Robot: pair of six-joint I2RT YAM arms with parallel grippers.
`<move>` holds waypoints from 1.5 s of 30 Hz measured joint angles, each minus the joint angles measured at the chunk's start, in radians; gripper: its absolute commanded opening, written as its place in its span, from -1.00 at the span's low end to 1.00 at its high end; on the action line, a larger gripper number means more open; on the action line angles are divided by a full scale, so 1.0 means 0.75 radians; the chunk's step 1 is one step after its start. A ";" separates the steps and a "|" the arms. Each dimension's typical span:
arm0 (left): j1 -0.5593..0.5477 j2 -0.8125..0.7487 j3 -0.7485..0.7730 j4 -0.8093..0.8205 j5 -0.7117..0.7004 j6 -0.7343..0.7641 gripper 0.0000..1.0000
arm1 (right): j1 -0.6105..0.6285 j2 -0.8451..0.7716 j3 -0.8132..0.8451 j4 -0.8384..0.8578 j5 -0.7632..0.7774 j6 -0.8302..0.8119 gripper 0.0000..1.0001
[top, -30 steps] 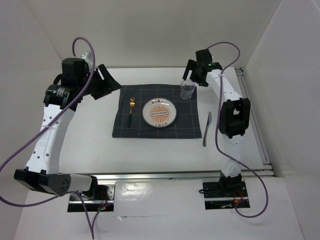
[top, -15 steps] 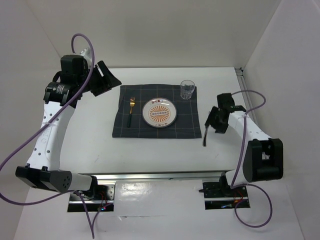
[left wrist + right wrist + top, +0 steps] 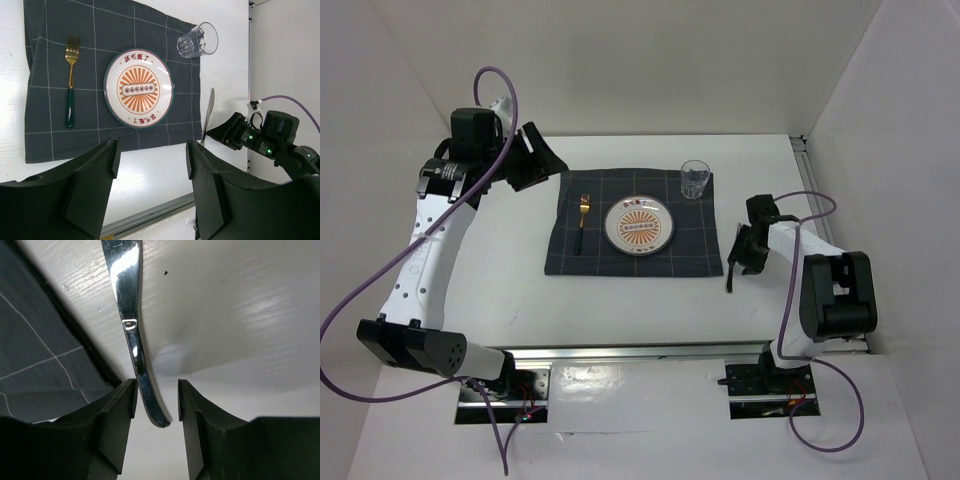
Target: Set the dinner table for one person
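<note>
On the white dinner table (image 3: 500, 290) lies a dark grid-lined mat (image 3: 570, 262). It carries an orange-patterned plate (image 3: 638, 225), a gold fork with a green handle (image 3: 582, 222) to the plate's left, and a clear glass (image 3: 695, 178) at its far right corner. A silver knife (image 3: 731, 268) lies on the bare table just right of the mat. My right gripper (image 3: 156, 390) is low over the knife's handle end (image 3: 131, 325), fingers on either side of it and still apart. My left gripper (image 3: 150, 150) hovers open and empty high at the back left (image 3: 535, 158).
Metal rails run along the table's near edge (image 3: 650, 350) and right edge (image 3: 830, 250). White walls enclose the back and both sides. The right arm's purple cable (image 3: 800, 200) loops above the table's right side.
My right arm swung from the glass at the back down to the knife beside the mat, and its jaws narrowed around the handle. The left arm shifted slightly.
</note>
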 measured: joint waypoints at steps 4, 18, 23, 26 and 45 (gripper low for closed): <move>0.000 0.000 -0.006 0.003 0.000 0.001 0.42 | 0.000 0.053 0.001 0.033 -0.012 -0.013 -0.05; 0.000 0.000 -0.019 0.004 0.001 0.001 0.42 | 0.017 0.108 0.033 0.090 -0.018 -0.024 -0.08; 0.000 0.000 -0.020 0.004 0.001 0.001 0.42 | 0.038 0.109 0.036 0.095 0.005 -0.023 -0.08; 0.000 0.000 -0.020 0.004 0.002 0.001 0.42 | 0.069 0.116 0.047 0.092 0.046 -0.023 -0.08; 0.000 0.000 -0.020 0.004 0.015 0.005 0.42 | 0.115 0.173 0.112 0.081 0.151 0.014 -0.98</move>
